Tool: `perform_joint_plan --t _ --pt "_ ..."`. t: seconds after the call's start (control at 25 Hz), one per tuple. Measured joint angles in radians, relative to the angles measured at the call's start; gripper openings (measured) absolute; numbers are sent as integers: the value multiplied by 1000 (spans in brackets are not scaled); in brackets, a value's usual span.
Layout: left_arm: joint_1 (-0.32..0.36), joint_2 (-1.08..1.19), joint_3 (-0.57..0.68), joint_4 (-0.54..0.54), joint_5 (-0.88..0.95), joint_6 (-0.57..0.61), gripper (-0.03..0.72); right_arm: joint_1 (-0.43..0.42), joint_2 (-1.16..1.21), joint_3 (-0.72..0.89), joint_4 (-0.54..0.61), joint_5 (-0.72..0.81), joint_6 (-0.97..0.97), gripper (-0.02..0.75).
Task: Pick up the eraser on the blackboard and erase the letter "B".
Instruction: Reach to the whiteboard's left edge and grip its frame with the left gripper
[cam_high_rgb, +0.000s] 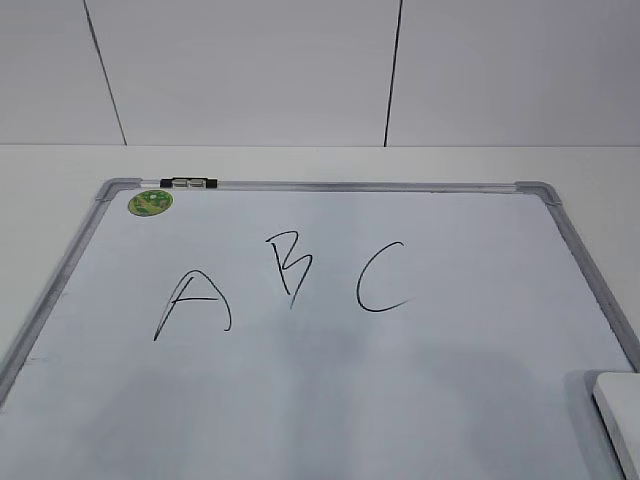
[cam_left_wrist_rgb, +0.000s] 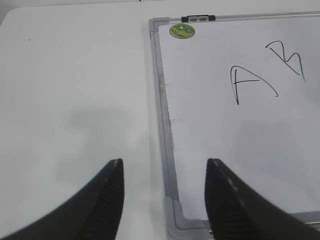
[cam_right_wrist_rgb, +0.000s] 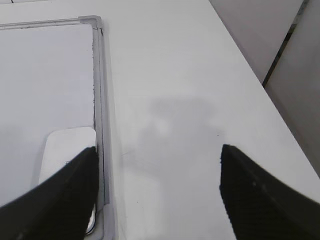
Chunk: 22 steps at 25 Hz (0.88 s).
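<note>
The blackboard (cam_high_rgb: 330, 400) is a white board with a grey frame, lying flat on the table. Black letters are drawn on it: "A" (cam_high_rgb: 192, 303), the slanted "B" (cam_high_rgb: 291, 263) and "C" (cam_high_rgb: 378, 279). The white eraser (cam_high_rgb: 620, 415) lies at the board's near right corner, cut off by the frame edge; it also shows in the right wrist view (cam_right_wrist_rgb: 65, 152), partly behind my left finger. My right gripper (cam_right_wrist_rgb: 159, 170) is open, over the bare table just right of the board's frame. My left gripper (cam_left_wrist_rgb: 164, 185) is open above the board's near left corner (cam_left_wrist_rgb: 176, 220). Neither gripper shows in the exterior view.
A small black-and-clear marker (cam_high_rgb: 189, 183) lies on the board's far frame, next to a round green sticker (cam_high_rgb: 150, 202). The white table (cam_right_wrist_rgb: 180, 90) extends right of the board to its edge (cam_right_wrist_rgb: 260, 85). A white wall stands behind.
</note>
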Motion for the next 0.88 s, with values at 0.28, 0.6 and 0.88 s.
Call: perform_joint_plan --t 0.28,0.6,0.88 --pt "0 0 0 0 0 -2 386 0 0 0 0 0 0 594" --pt "0 0 0 0 0 -2 379 0 0 0 0 0 -1 594" --pt "0 0 0 0 0 -2 375 0 0 0 0 0 -1 594"
